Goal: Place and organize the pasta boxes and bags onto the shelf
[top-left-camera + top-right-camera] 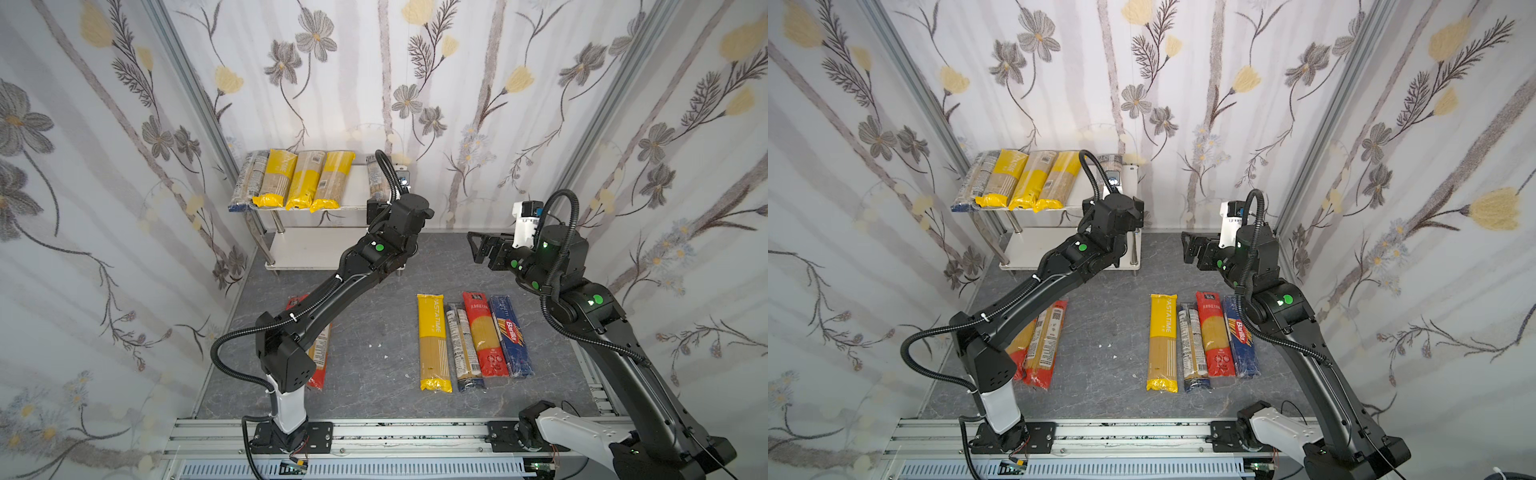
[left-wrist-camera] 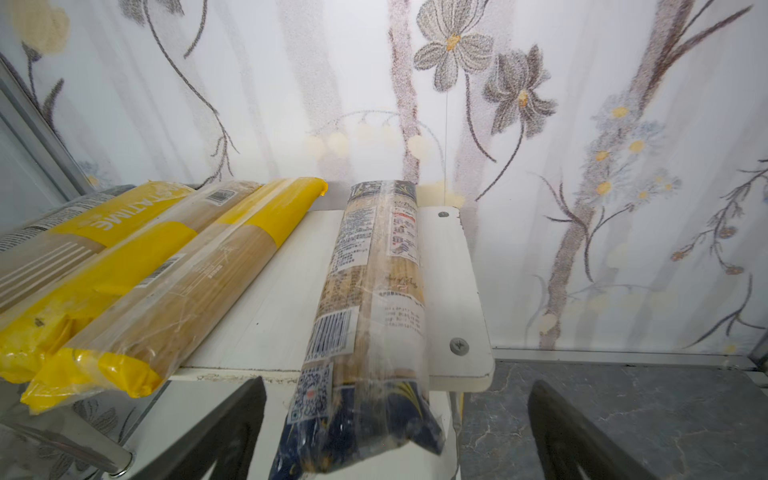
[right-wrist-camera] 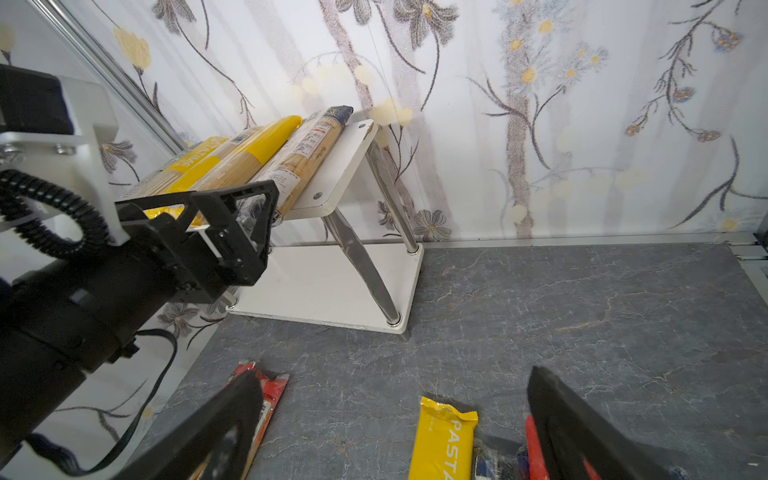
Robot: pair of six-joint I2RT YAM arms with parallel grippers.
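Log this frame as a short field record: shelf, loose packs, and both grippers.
top board: five packs, gap before the rightmost pack
lower board: bare where visible
table: row of four packs; red packs under left arm
left gripper: open, straddling rightmost pack's front end
right gripper: open, empty, above table

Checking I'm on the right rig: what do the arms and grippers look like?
The left arm and right arm: matte black, white base links, round green joint lights, black ribbed cable looped outside. The left gripper and right gripper: black fingers with triangular open frames, white camera brackets behind them.
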